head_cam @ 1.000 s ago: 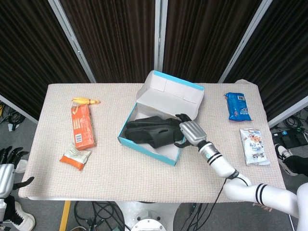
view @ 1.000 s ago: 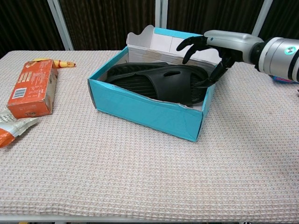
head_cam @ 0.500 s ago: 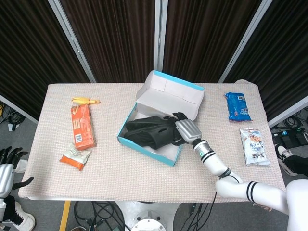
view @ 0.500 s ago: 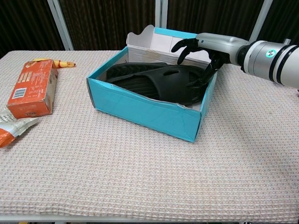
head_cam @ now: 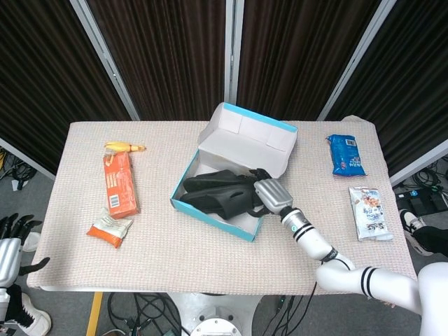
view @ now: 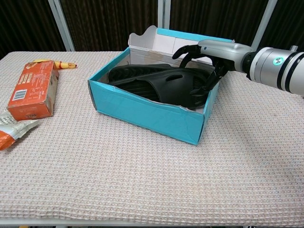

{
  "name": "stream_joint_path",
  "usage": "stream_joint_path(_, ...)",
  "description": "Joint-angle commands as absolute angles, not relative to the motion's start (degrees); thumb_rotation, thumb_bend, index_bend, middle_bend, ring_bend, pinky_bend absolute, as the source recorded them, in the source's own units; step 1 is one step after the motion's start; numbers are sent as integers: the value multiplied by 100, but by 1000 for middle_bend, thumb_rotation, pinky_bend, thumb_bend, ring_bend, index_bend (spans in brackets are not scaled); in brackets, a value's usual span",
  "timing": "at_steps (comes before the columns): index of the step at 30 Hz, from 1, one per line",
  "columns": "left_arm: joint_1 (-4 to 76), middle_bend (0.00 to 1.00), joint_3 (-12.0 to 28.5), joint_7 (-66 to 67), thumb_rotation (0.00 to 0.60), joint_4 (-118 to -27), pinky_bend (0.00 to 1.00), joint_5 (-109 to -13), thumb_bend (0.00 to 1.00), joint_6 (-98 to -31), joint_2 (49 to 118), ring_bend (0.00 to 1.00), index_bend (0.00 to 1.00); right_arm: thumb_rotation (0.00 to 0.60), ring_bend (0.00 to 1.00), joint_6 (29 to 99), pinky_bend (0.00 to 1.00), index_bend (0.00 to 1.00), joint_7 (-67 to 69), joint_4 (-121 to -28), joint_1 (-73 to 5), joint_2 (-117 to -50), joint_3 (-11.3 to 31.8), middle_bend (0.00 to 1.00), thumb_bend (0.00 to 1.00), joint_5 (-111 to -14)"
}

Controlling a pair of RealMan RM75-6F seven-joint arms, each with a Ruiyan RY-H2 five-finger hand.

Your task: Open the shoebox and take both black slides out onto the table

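While shoebox (view: 142, 111) stood open, right hand (view: 205, 59) curled, fingers spread, over black slides (view: 161, 83); grip unclear. Left hand (head_cam: 10, 241) spread, off desk (view: 142, 180).

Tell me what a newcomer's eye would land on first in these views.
Probably the open teal shoebox at mid-table, lid tipped back, with the black slides inside. Next, the right hand reaching into the box's near-right corner, fingers curled over the top slide's end; whether it grips is unclear. The orange carton and yellow item at the left, and the blue packet at the far right, add colour.
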State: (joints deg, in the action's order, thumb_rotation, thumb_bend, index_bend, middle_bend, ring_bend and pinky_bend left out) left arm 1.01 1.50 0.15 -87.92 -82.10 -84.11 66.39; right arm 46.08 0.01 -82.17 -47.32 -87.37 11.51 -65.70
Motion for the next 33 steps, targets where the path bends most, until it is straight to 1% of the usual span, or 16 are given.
stream_joint_path(1,110,151,152,17,600,-8789,77,-8208,53,-8397,6648,51,249,600,47,4717,12,141,55,-8407,-4644,-8651,1064,223,119,-6761)
stream_joint_path(4,122,151,154,22,600,-8798,77,-8210,53,-8383,6653,52,249,600,59,4736,12,141,38,-8506,-4628,-8622,1018,226,120,-6866)
stream_joint_path(8,131,151,151,25,600,-8803,77,-8206,53,-8363,6654,52,249,600,99,4674,12,140,-17,-8499,-4695,-8694,998,234,129,-6954)
stream_joint_path(13,125,151,148,0,600,-8822,77,-8178,53,-8346,6646,52,249,600,133,4440,12,141,-286,-8183,-4940,-8963,1087,256,135,-6770)
stream_joint_path(15,106,151,141,-23,600,-8810,77,-8169,53,-8361,6649,52,249,600,138,4357,12,148,-397,-8067,-5042,-9074,1128,259,138,-6679)
stream_joint_path(19,84,151,126,-66,600,-8784,77,-8165,53,-8366,6658,52,249,600,179,4333,2,176,-701,-7865,-5188,-9293,1170,277,148,-6522)
stream_joint_path(22,69,151,120,-110,600,-8750,77,-8162,53,-8374,6672,51,249,600,240,4396,0,249,-1003,-7762,-5254,-9437,1129,324,160,-6471)
stream_joint_path(25,62,151,117,-150,600,-8716,77,-8167,54,-8378,6691,51,249,600,316,4607,0,369,-1312,-7662,-5258,-9599,1061,416,189,-6525)
stream_joint_path(27,63,151,114,-170,600,-8693,77,-8176,53,-8374,6705,52,249,600,393,4836,0,492,-1494,-7545,-5235,-9741,1019,507,245,-6642)
stream_joint_path(28,64,151,113,-176,600,-8685,77,-8175,53,-8370,6710,51,249,600,418,4938,0,529,-1562,-7483,-5224,-9804,1005,534,270,-6701)
stream_joint_path(30,61,151,115,-201,600,-8665,77,-8177,53,-8372,6719,51,249,600,486,5152,0,642,-1629,-7342,-5198,-9932,1006,612,355,-6833)
stream_joint_path(33,55,151,111,-227,600,-8643,77,-8185,53,-8378,6720,52,249,600,543,5397,0,743,-1452,-7216,-5164,-10016,1049,681,450,-7084)
